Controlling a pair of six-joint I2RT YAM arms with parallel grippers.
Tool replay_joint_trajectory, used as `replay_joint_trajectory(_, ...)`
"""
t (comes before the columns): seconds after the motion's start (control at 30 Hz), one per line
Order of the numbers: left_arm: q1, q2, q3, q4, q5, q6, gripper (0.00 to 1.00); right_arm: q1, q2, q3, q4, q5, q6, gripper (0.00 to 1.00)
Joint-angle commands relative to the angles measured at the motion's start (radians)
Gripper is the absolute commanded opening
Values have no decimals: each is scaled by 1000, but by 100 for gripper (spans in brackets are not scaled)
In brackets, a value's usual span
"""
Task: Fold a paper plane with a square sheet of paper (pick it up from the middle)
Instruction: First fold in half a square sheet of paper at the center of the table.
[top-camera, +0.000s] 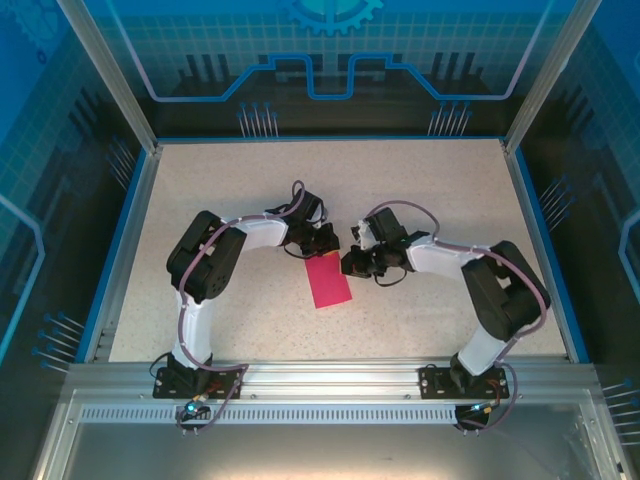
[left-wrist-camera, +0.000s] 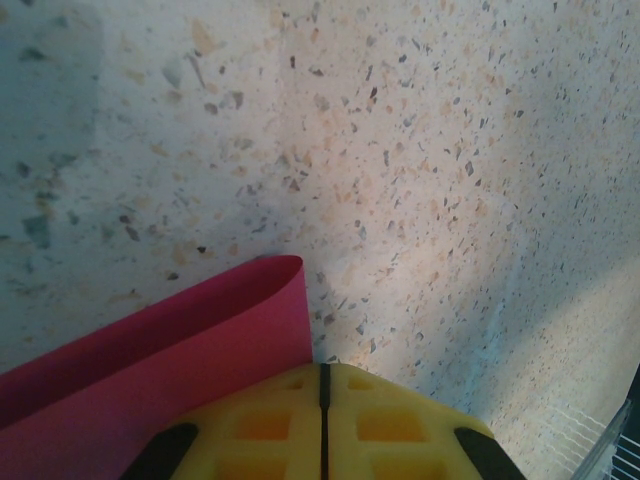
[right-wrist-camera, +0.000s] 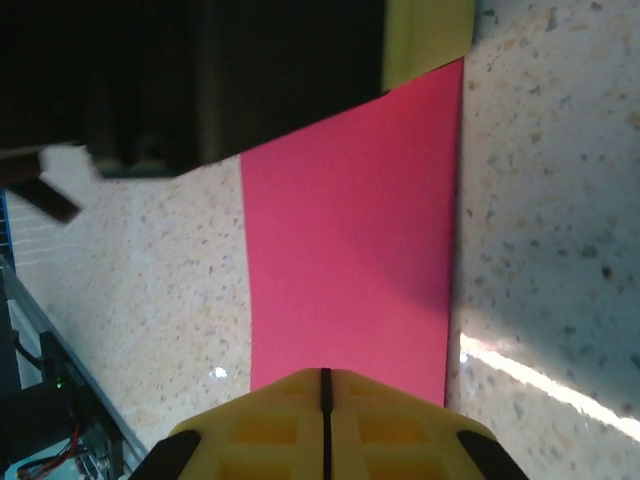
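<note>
Closed yellow end effector (right-wrist-camera: 324, 385) over magenta paper (right-wrist-camera: 350, 270); speckled tabletop (right-wrist-camera: 550, 200) beneath

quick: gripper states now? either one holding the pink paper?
Left gripper: closed, tips at the folded paper; grip cannot be told.
Right gripper: closed, tips at the paper; grip cannot be told.

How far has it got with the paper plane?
Early. The pink sheet of paper already looks folded in half, its fold rounded, not pressed flat. The left gripper and right gripper, both shut, sit at its edges. Nose and wing folds remain.
</note>
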Motion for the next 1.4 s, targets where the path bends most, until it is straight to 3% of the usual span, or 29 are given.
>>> replay_joint_trajectory(0.0,3,29,1,-37,-28,16,5,1,72,57,13,-50,-4,5)
replay_joint_trajectory(0.53,6,16,10,-38,-36,32,5,9,220,61,-64,-24,-31,4)
replay_joint_trajectory(1.07,75,45,108,-89,-58,101,6,8,130,-151,-74,-42,-55,4)
replay_joint_trajectory(1.37,70,-14,138,-116,-11,114,7,9,108,-136,-28,-67,-26,4)
